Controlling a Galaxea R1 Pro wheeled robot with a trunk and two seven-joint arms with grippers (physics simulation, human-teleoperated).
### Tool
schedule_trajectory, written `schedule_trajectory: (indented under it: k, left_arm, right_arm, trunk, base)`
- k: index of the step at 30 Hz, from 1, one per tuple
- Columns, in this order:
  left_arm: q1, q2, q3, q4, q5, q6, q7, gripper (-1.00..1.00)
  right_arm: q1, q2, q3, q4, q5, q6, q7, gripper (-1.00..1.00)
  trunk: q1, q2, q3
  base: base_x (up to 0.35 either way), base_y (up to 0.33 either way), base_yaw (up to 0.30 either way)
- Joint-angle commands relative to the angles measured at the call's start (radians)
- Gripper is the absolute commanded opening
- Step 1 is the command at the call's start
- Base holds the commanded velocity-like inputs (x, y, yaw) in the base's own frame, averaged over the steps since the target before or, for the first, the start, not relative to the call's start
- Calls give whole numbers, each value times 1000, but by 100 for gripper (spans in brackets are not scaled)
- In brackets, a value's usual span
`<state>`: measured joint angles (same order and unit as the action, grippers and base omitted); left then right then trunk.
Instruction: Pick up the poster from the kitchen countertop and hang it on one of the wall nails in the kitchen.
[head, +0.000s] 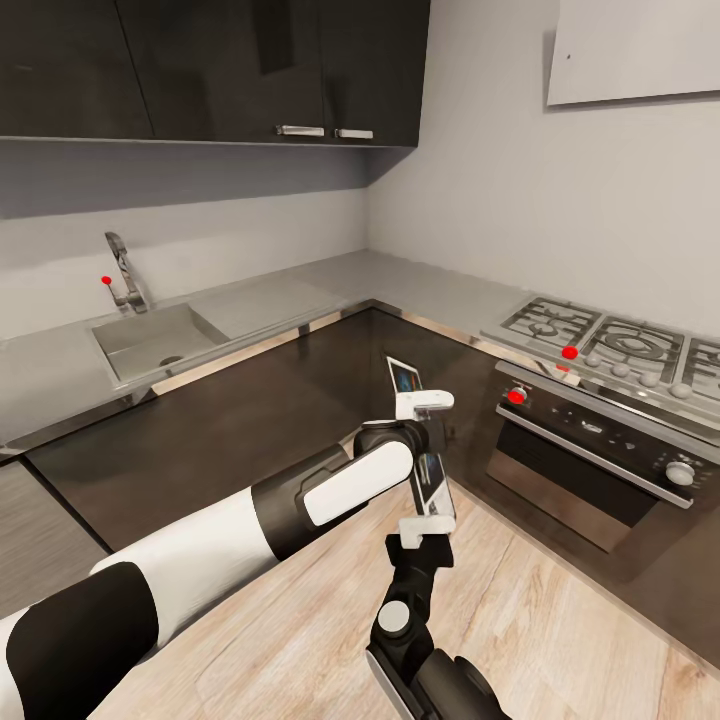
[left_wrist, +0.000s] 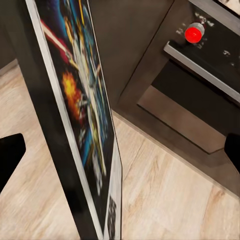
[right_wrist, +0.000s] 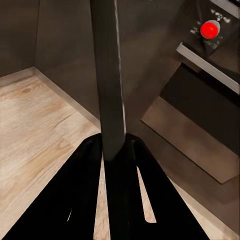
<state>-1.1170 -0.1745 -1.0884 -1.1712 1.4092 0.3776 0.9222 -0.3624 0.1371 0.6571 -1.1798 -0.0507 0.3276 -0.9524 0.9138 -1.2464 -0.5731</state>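
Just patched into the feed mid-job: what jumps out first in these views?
The poster stands out, held edge-on above the wooden floor before the oven, the right hand clamping its lower edge. The left hand sits at its upper part, grip unclear. High on the right wall hangs a pale panel.

The poster (head: 420, 440) stands between sink (head: 150, 340) leftward and oven (head: 590, 470) rightward.

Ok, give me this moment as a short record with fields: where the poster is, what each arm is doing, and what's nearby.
poster: held edge-on in the air over the wood floor, off the countertop
right gripper: jaws shut on the poster's lower edge
left gripper: at the poster's upper edge, grip unclear
nearby: oven to the right, sink to the left
wall nail: dark dot on pale panel, upper right
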Motion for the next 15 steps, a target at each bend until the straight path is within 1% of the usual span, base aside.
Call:
schedule_trajectory:
  k: [1,15]
  left_arm:
    - [-1,0,-1,-1,4,3,6,100]
    - [-1,0,-1,-1,4,3,6,100]
  right_arm:
    - [-1,0,2,-1,-6,4,-5,-100]
    - [-1,-1,2,0,-6,4,-5,-100]
  trunk:
    - [0,-1,-1]
    - [0,-1,-1]
  base:
    - [0,0,0]
    - [0,0,0]
